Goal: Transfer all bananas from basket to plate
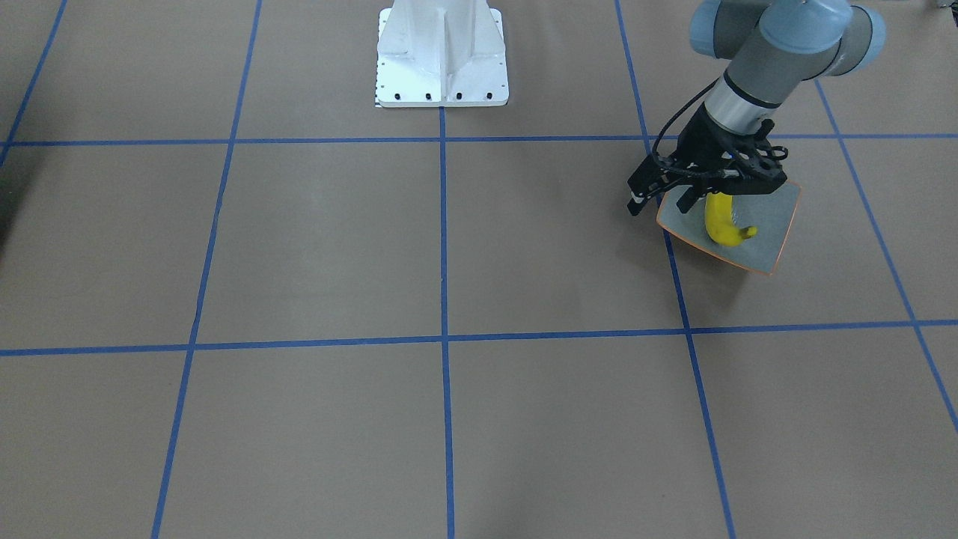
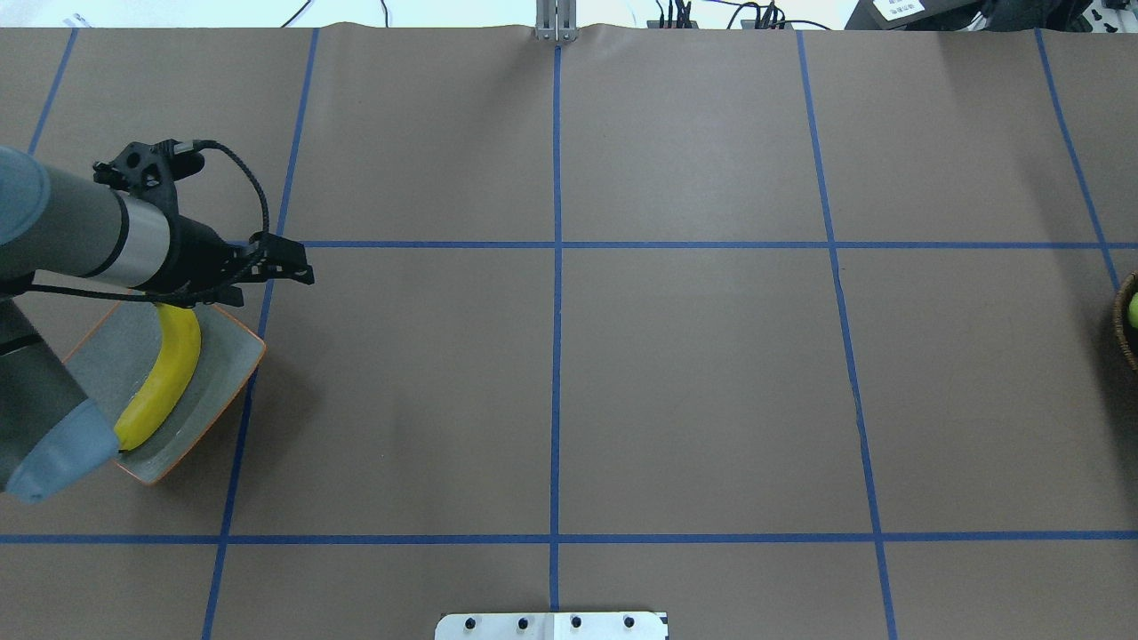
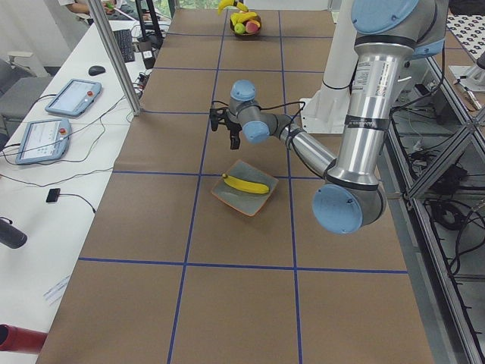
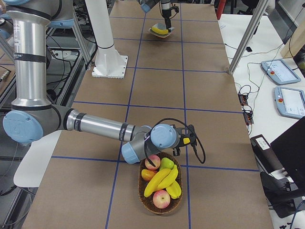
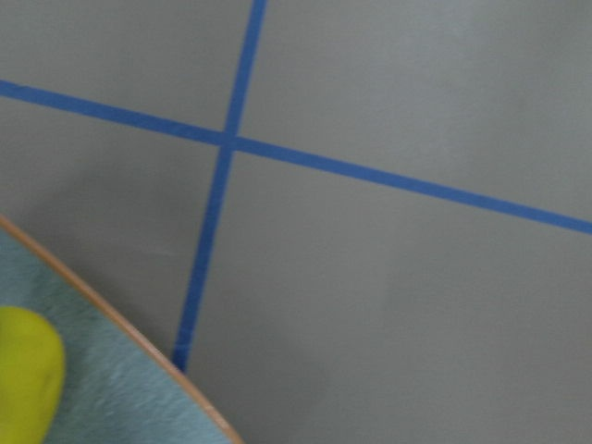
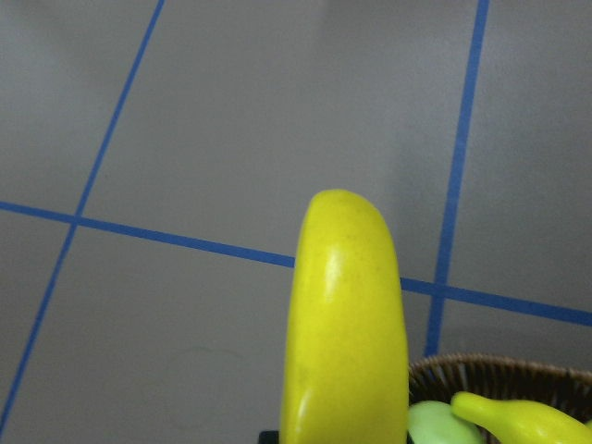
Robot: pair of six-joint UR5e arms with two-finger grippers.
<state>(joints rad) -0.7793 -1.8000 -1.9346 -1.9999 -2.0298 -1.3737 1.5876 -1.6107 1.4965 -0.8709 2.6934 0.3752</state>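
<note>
One banana lies on the grey-green plate with the orange rim. My left gripper hangs just above that plate, open and holding nothing. At the table's other end the woven basket holds more bananas. My right gripper is at the basket's rim, and it is shut on a banana. In the right wrist view that big banana rises right below the camera, beside the basket rim.
Red apples and a green one share the basket. The white robot base stands at the table's middle edge. A metal post and tablets stand on the operators' side.
</note>
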